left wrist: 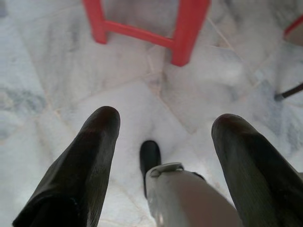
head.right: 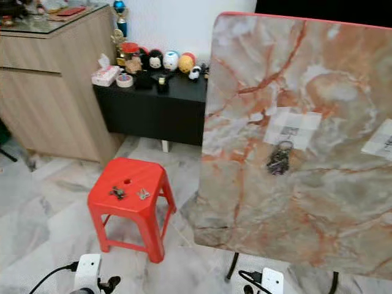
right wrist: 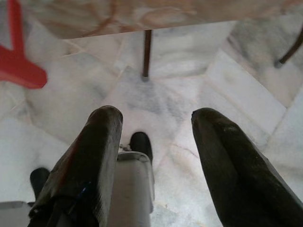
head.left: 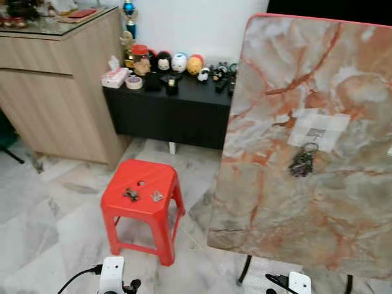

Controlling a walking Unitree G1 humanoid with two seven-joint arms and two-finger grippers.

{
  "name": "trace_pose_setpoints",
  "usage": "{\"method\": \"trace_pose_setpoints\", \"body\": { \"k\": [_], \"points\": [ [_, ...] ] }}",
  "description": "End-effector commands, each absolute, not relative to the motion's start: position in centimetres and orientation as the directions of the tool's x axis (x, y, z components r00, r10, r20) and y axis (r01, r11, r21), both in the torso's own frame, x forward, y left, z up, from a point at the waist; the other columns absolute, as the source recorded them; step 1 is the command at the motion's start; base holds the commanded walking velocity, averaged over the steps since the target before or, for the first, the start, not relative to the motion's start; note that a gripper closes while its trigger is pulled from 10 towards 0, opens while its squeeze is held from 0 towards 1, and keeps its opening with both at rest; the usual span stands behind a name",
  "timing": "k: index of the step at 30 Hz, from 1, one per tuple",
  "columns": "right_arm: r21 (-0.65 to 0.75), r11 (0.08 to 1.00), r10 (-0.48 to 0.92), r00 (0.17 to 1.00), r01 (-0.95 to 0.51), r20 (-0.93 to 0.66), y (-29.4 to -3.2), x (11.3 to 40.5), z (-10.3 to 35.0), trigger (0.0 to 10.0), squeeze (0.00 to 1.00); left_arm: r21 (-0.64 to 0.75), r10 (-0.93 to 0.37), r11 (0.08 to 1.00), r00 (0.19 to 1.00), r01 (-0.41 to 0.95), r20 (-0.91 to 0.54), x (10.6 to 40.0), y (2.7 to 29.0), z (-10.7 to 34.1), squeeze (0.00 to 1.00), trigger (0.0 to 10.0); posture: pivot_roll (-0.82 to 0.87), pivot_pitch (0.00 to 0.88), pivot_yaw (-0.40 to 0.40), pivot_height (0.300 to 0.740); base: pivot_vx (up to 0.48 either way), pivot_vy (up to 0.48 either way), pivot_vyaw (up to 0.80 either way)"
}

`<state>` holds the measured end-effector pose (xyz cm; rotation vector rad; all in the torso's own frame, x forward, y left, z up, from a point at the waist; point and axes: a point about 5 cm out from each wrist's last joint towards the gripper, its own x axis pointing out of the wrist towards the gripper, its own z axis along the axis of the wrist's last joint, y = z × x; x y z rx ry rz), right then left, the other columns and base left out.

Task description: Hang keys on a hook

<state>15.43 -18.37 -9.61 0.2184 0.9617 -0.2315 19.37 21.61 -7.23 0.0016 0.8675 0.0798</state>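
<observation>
Left hand (left wrist: 161, 137) hangs over the marble floor (left wrist: 57, 80), fingers (left wrist: 90, 156) spread apart and gripping nothing; right hand (right wrist: 156, 142) likewise idle well above the floor, fingers (right wrist: 227, 156) parted and empty, just ahead of the board's dark metal leg (right wrist: 147, 47). Bunch of keys (head.left: 302, 161) already hangs from a small hook (head.left: 316, 133) fixed on a pale taped patch of the upright marble-patterned board (head.left: 275, 214); two further small metal pieces, probably keys (head.left: 131, 195) and (head.left: 157, 196), lie close together on top of the red plastic stool (head.left: 141, 211), left of the board and well apart from the hook; too small to tell their rings.

Judging the step in hand as fetching a piece from the stool: step closer and bend so the stool top sits within easy reach; bring one hand down from above, fingers straddling a single piece, not both; pinch at the ring or the thick end, since flat metal on smooth plastic likely slides away; lift straight up; then approach the hook with the ring open toward the tip, taking care not to knock off the bunch hanging there; possibly a second taped patch (head.right: 381, 139) at the board's right edge serves better, though no hook can be made out on it.
</observation>
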Motion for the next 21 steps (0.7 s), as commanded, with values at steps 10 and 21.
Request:
{"method": "trace_pose_setpoints", "body": {
  "k": [10, 21],
  "points": [
    [0.071, 0.953, -0.102, 0.533, 0.294, -0.84, -18.85, 15.41, -9.62, 10.0, 0.0, 0.042, 0.075, 0.997, 0.636, -0.066, -0.768, 19.52, 21.97, -7.12, 0.0, 10.0, 0.01, 0.0, -0.067, 0.74, 0.0, 0.298, 0.0],
    [0.075, 0.952, -0.103, 0.537, 0.298, -0.837, -18.8, 15.86, -9.47, 10.0, 0.0, 0.023, 0.076, 0.996, 0.634, -0.092, -0.769, 19.22, 21.66, -7.34, 0.0, 10.0, 0.01, 0.0, -0.077, 0.74, 0.0, 0.261, 0.0]
  ]
}}
